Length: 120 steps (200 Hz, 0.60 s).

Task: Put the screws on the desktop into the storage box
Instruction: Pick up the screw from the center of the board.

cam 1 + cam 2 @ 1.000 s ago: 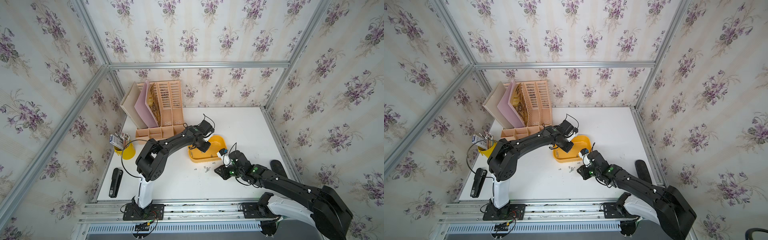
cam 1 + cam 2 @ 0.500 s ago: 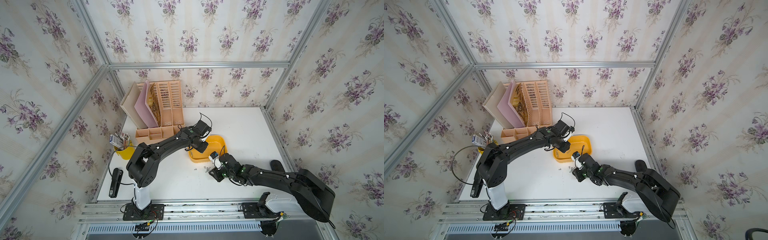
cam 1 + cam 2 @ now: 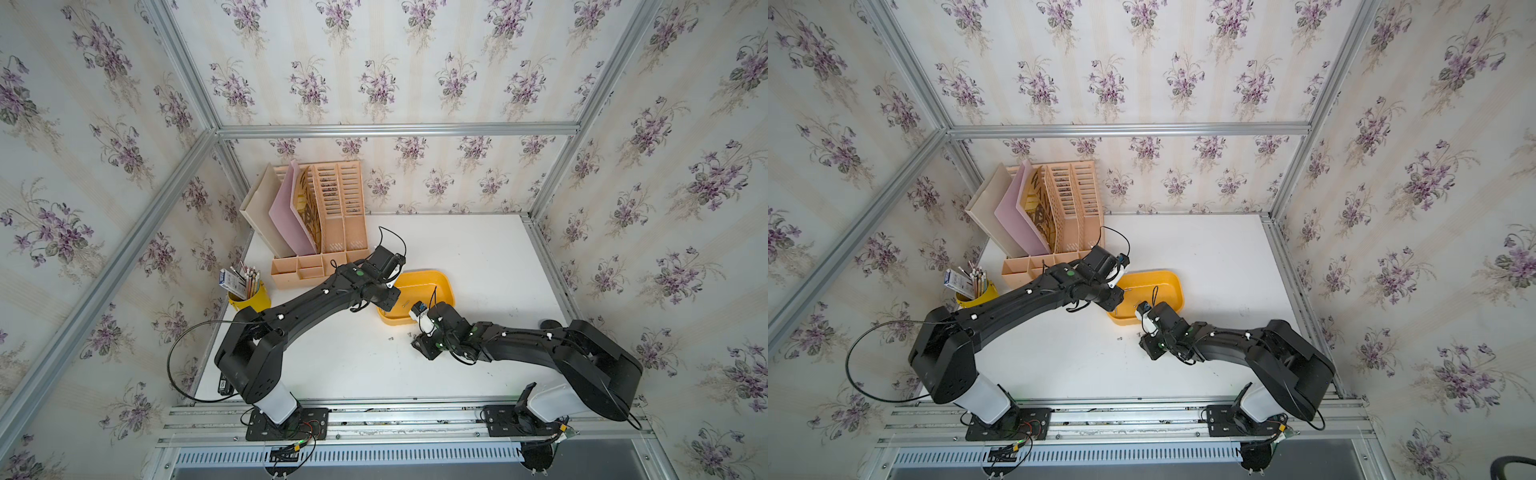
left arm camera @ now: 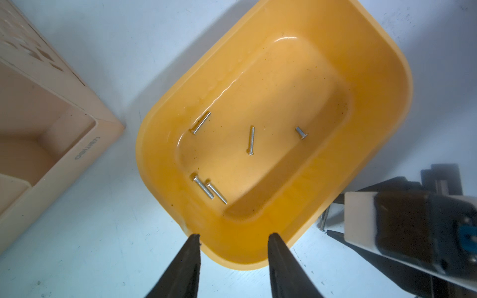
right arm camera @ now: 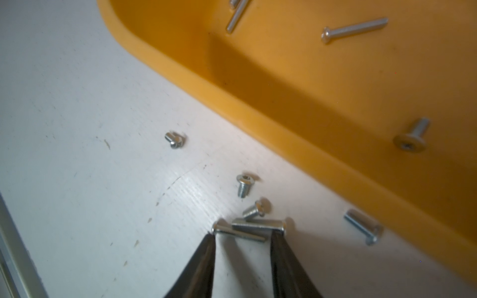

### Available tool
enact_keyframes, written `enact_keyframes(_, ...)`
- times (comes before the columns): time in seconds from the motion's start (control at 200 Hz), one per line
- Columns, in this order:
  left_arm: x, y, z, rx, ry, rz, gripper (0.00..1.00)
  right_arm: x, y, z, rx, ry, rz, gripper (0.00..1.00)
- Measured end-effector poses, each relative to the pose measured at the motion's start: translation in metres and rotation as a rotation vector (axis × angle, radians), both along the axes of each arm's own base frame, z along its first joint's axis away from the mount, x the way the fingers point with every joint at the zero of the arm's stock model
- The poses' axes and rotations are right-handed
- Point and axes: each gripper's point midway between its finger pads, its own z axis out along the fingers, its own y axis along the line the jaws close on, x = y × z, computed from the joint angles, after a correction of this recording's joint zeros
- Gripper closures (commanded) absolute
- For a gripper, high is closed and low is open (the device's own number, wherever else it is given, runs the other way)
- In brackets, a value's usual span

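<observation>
1. Far left, the yellow pencil cup [image 3: 250, 298] stood at the left edge of the desktop [image 3: 478, 257], with pencils upright in it.
2. Next, against the back wall, the peach file organizer [image 3: 340, 216] held a cream folder and a pink folder, both leaning.
3. My left gripper [image 4: 234, 236] hung over the left end of the storage box [image 3: 422, 275]. Its fingers were spread apart and gripped nothing, and in the left wrist view only the box's rim showed between them.
4. The storage box sat flat near the middle of the desktop. On its floor lay five screws [image 4: 251, 140], two of them side by side and the other three apart.
5. Just in front of the box's wall, the loose screws [image 5: 244, 183] lay on the bare white top. I counted six, one of them off on its own.
6. My right gripper [image 5: 244, 235] was low over that cluster, fingers apart. The two long screws [image 5: 238, 232] lay overlapped across the gap at its tips, not clamped. I could not tell whether the tips touched them.
</observation>
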Motion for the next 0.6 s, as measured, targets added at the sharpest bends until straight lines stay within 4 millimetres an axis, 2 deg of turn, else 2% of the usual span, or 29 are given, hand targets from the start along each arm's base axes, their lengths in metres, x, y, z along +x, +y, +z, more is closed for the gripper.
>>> enact_keyframes(0.265,-0.002,0.007,-0.007,-0.005,0.002,0.022,0.53,0.006,0.011,0.0,0.002,0.003,0.024,0.61)
enact_keyframes(0.599,-0.006,0.013,-0.014,-0.001,0.014,0.028,0.52,-0.012,0.01,0.001,-0.024,0.126,0.046,0.62)
